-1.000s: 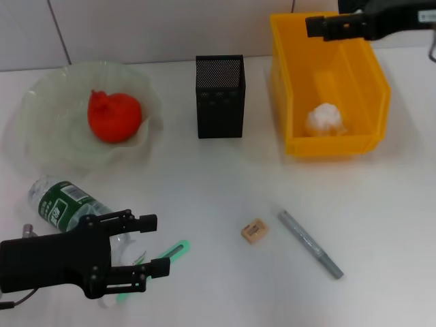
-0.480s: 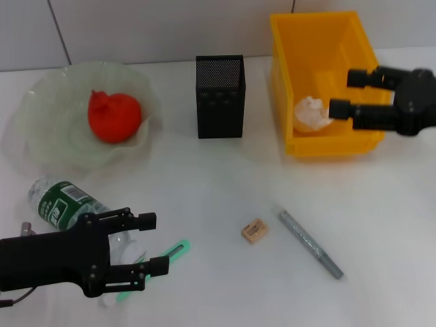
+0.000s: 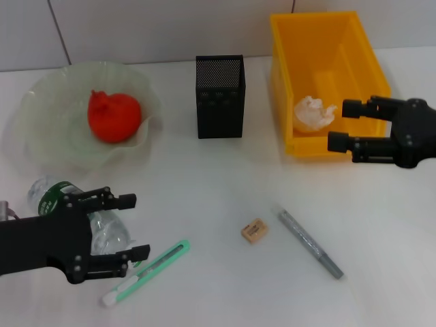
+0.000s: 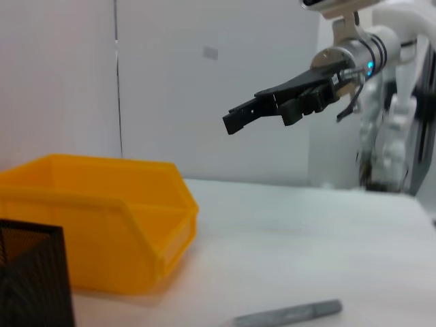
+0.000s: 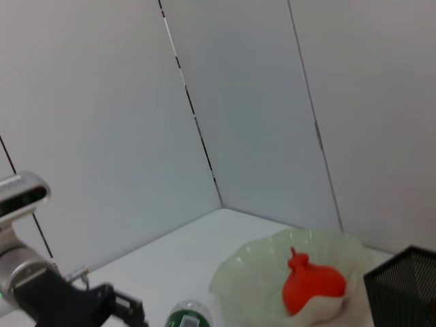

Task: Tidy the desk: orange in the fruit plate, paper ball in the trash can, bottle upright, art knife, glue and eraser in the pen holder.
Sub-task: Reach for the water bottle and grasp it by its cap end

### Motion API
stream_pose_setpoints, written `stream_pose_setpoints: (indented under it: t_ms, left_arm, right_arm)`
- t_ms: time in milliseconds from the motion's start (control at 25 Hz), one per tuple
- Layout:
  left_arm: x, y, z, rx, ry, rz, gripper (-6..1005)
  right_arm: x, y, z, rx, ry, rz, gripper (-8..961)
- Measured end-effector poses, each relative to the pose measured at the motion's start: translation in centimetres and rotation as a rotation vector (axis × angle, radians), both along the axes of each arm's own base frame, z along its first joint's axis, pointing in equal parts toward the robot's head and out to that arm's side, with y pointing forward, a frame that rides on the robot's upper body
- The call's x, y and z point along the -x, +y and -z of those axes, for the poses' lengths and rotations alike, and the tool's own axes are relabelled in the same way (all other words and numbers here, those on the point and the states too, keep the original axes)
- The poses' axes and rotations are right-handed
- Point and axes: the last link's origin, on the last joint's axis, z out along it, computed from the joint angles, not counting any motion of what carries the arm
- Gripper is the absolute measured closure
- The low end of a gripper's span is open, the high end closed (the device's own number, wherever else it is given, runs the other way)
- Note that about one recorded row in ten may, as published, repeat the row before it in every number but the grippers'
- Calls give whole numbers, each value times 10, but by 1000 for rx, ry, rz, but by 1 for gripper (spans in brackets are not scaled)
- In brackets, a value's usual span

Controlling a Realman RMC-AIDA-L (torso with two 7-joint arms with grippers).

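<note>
The orange lies in the pale green fruit plate. In the yellow trash can sits the paper ball. The bottle lies on its side at the front left, and my left gripper stands open astride its clear end. A green art knife lies just in front of that gripper. The eraser and the grey glue stick lie at the front centre. My right gripper hangs open at the trash can's front right corner. The black mesh pen holder stands upright.
The left wrist view shows the right gripper in the air above the trash can, with the glue stick on the table. The right wrist view shows the orange, the plate and the left arm.
My right gripper has come down from over the trash can to its front right corner. My left gripper has drawn back to the left, uncovering the art knife.
</note>
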Motion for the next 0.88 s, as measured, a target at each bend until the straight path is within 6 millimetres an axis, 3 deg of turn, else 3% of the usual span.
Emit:
stream_pose_setpoints:
  t_ms: [240, 560, 760, 880]
  left_arm:
    - [-8, 6, -15, -79, 69, 133, 229]
    - [-50, 18, -13, 2, 292, 365, 277]
    - [-82, 27, -19, 6, 453, 498, 281]
    - [-91, 32, -17, 28, 519, 503, 280]
  right_arm:
    - [-16, -11, 12, 34, 34, 37, 116]
    - [-32, -22, 25, 56, 78, 66, 117]
    - [-44, -41, 39, 71, 74, 11, 117]
    - [-53, -51, 44, 70, 93, 5, 117]
